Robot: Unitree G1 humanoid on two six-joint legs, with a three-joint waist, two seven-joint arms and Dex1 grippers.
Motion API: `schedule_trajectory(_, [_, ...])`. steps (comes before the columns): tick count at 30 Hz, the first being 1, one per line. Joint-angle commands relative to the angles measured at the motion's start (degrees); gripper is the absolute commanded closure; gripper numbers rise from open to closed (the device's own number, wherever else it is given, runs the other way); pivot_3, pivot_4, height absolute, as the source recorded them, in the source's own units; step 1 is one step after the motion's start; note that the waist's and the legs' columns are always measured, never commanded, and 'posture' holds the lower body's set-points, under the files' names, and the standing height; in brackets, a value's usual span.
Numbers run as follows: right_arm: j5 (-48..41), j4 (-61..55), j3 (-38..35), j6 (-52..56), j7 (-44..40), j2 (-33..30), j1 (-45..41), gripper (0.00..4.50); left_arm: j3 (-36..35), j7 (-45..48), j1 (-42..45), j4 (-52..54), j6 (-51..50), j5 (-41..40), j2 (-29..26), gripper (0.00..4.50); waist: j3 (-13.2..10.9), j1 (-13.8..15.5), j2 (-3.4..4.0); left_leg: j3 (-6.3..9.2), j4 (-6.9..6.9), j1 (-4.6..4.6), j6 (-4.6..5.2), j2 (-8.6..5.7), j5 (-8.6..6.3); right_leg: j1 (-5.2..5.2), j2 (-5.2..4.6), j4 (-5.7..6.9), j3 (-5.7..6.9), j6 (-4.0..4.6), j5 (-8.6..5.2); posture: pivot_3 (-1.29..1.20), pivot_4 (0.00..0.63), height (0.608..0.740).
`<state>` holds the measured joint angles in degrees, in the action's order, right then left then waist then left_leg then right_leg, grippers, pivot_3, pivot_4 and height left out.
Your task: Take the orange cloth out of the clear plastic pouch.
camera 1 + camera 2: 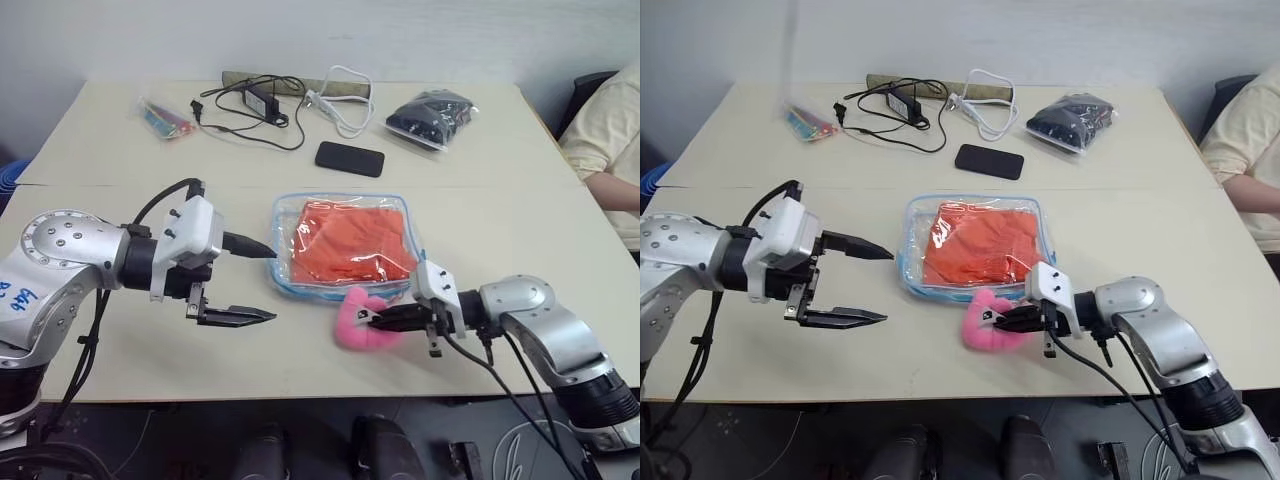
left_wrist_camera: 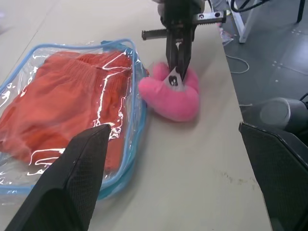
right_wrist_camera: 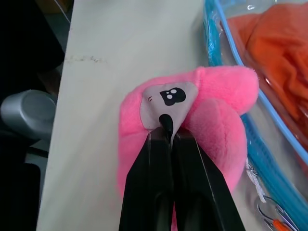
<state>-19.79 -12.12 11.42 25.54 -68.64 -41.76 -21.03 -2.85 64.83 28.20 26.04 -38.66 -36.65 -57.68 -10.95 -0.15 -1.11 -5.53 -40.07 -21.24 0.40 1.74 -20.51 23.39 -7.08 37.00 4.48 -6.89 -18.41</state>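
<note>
Right wrist view: right gripper (image 3: pixel 168 132) pinches the pink toy (image 3: pixel 211 115) beside the pouch (image 1: pixel 285 285); cloth (image 1: pixel 345 240) inside. Left gripper (image 1: pixel 262 283) spread wide.

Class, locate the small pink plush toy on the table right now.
In the left eye view, the small pink plush toy lies near the table's front edge, against the clear plastic pouch's near right corner, with the right gripper shut on its face.

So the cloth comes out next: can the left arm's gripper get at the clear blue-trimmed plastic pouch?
Probably yes: the left gripper stands open beside the pouch, with bare table between them.
</note>
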Motion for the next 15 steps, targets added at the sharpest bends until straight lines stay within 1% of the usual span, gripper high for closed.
schedule_trajectory(1, [0.72,-0.42,1.03,1.49,0.85,-0.10,0.55,3.47,0.87,-0.29,0.61,-0.08,1.47,1.48,0.47,0.00,0.00,-0.08,0.00,-0.01,0.00,0.00,0.00,0.00,0.00,0.00,0.05,0.02,0.00,0.02,0.01,0.00,0.150,0.740])
schedule_trajectory(4, [-0.37,-1.17,0.42,3.34,0.73,-0.54,0.67,2.45,1.98,-0.23,0.92,-0.25,1.91,2.20,1.08,0.00,0.00,-0.04,0.00,-0.01,0.00,0.00,-0.02,0.01,0.00,0.00,0.13,0.01,-0.01,0.05,0.03,0.00,0.150,0.740])
schedule_trajectory(6, [-1.91,-2.66,-1.29,5.00,0.81,-1.20,0.94,1.80,2.99,-0.37,1.62,-0.62,2.14,2.64,1.95,0.00,0.00,0.05,0.00,-0.01,0.00,0.00,-0.02,0.03,0.00,0.00,0.13,0.00,-0.03,0.06,0.03,0.00,0.150,0.740])
schedule_trajectory(11, [-4.97,-7.93,-6.10,5.73,1.23,-3.32,1.62,0.04,7.50,-0.08,4.75,-3.22,3.79,5.22,6.08,0.00,0.00,0.25,0.00,0.01,-0.03,-0.04,-0.02,0.01,0.00,-0.01,0.11,0.00,-0.01,0.07,0.04,0.00,0.150,0.740])
schedule_trajectory(15, [-10.72,-12.10,-12.62,9.61,0.82,-6.56,0.30,0.04,13.25,-0.65,9.06,-7.04,6.36,8.99,12.74,0.00,0.00,0.61,0.00,0.00,-0.03,-0.04,-0.01,-0.02,0.00,-0.01,0.11,0.00,-0.01,0.06,0.05,0.00,0.150,0.740])
